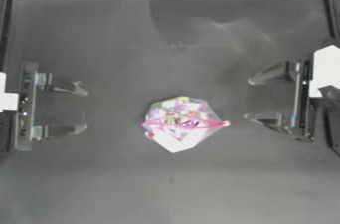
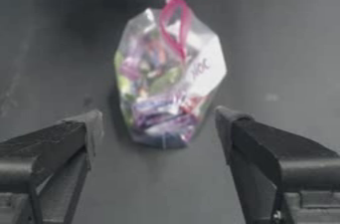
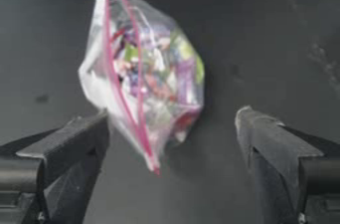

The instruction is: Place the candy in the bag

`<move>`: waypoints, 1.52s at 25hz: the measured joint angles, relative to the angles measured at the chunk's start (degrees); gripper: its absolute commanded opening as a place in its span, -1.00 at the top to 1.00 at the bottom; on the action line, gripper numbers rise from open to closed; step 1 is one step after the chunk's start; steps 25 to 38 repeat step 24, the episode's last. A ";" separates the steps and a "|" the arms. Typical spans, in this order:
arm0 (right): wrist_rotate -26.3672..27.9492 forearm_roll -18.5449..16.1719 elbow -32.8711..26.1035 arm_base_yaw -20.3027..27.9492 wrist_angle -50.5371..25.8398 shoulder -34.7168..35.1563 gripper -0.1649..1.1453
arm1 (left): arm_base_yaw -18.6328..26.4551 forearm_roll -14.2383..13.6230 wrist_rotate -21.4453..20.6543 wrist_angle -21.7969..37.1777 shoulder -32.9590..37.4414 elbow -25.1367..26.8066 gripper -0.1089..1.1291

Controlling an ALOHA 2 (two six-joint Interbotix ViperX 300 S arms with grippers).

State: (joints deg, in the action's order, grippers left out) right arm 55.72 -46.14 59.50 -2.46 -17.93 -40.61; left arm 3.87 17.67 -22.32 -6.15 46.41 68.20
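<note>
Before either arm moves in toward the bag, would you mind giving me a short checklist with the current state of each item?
1. Bag lying free on the table, untouched: ok.
2. Left gripper open, drawn back at the left: ok.
3. Right gripper open, drawn back at the right: ok.
4. Candy located: ok, it shows inside the clear bag in every view.
5. Bag mouth along the pink strip open: cannot tell.
</note>
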 measured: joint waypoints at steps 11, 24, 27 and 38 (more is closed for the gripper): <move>0.00 0.00 2.02 0.00 0.00 -4.66 -0.79 | 0.00 0.26 0.09 0.53 9.14 3.78 -0.73; 0.00 0.00 3.25 0.00 -0.35 -8.00 -0.79 | 0.26 2.02 0.18 1.49 14.85 5.45 -0.62; 0.00 0.00 3.25 0.00 -0.35 -8.00 -0.79 | 0.26 2.02 0.18 1.49 14.85 5.45 -0.62; 0.00 0.00 3.25 0.00 -0.35 -8.00 -0.79 | 0.26 2.02 0.18 1.49 14.85 5.45 -0.62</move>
